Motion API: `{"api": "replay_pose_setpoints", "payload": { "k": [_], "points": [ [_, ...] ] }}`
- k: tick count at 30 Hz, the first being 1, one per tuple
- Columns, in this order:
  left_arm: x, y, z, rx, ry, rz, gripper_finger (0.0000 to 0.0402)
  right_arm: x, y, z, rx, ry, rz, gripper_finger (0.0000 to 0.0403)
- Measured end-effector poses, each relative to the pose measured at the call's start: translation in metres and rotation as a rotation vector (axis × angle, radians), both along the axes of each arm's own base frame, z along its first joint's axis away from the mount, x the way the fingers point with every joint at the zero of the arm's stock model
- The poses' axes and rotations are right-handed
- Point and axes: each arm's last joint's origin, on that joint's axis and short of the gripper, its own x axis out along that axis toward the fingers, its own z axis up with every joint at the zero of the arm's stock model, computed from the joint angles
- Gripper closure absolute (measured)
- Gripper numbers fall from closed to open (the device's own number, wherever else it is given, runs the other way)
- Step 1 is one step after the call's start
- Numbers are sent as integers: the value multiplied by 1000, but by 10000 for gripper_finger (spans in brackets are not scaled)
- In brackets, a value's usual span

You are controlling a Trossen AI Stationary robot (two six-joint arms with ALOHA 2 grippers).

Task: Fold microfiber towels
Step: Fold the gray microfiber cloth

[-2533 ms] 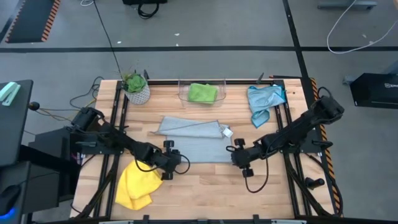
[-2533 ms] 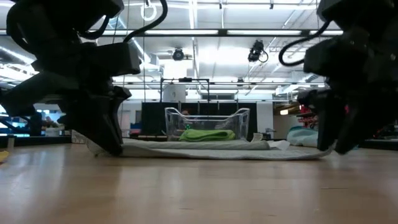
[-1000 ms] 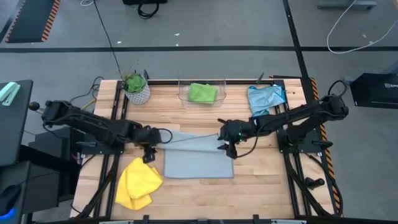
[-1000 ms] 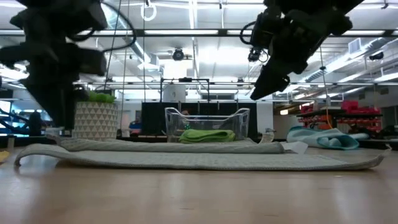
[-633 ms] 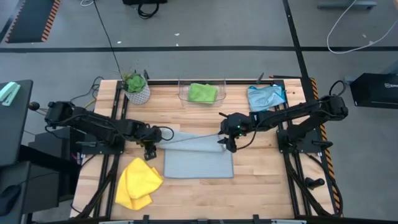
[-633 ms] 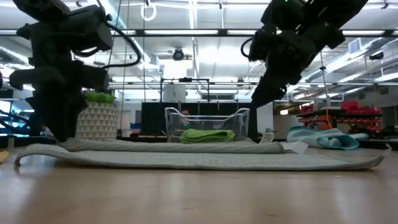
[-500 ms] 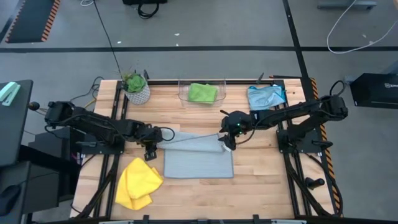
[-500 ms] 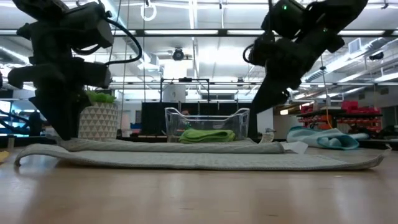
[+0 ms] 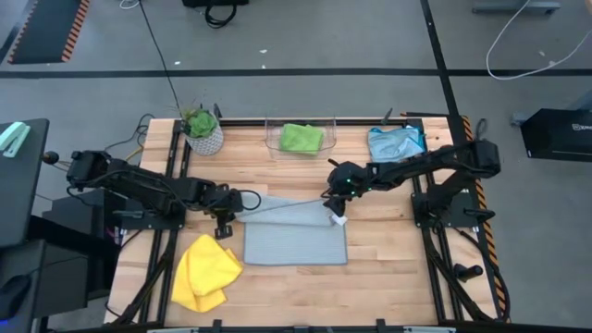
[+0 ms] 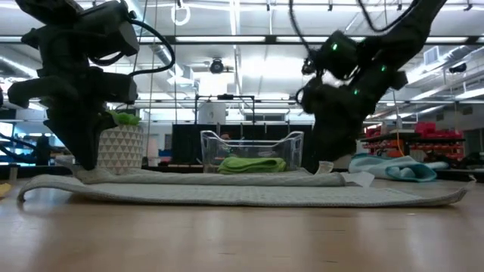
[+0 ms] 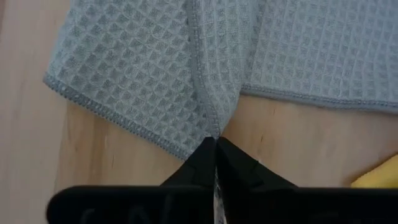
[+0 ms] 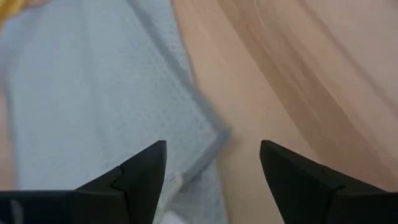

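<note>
The pale grey towel (image 9: 294, 236) lies flat mid-table, its far part doubled over as a narrower strip (image 9: 287, 209). My left gripper (image 9: 226, 215) is shut on the towel's left end. My right gripper (image 9: 335, 209) stands open just above the towel's far right corner (image 12: 214, 135), fingers either side of it, touching nothing. A yellow towel (image 9: 203, 273) lies crumpled at the near left. A light blue towel (image 9: 395, 144) lies at the far right. A green one (image 9: 301, 138) rests in a clear bin. My left gripper pinches the grey towel between its two shut fingers (image 11: 205, 158), at a point on the left end where a hemmed edge (image 11: 210, 118) runs in. The fingers come steeply from above. The cloth lies flat on the table on both sides of them, slack.
A potted plant (image 9: 202, 131) stands at the far left corner and the clear bin (image 9: 301, 135) at the far middle. Bare wood (image 9: 388, 264) lies near and to the right of the grey towel.
My right gripper has risen slightly and moved toward the table's left, ending low over the grey towel's far right corner. My left gripper has taken hold of the towel's left end. The towel itself has shifted nearer.
</note>
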Motion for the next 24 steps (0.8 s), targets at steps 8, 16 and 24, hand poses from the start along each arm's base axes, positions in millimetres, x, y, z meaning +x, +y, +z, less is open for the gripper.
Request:
{"api": "replay_pose_setpoints", "payload": {
  "k": [8,16,24],
  "points": [
    [1,0,0,5,-7,-14,387,11,-9,-16,25,-49,7,184],
    [1,0,1,5,-17,-17,395,14,-2,-15,6,-72,75,354],
    [4,1,11,57,2,11,392,8,-1,-2,-48,-77,89,385]
  ]
}}
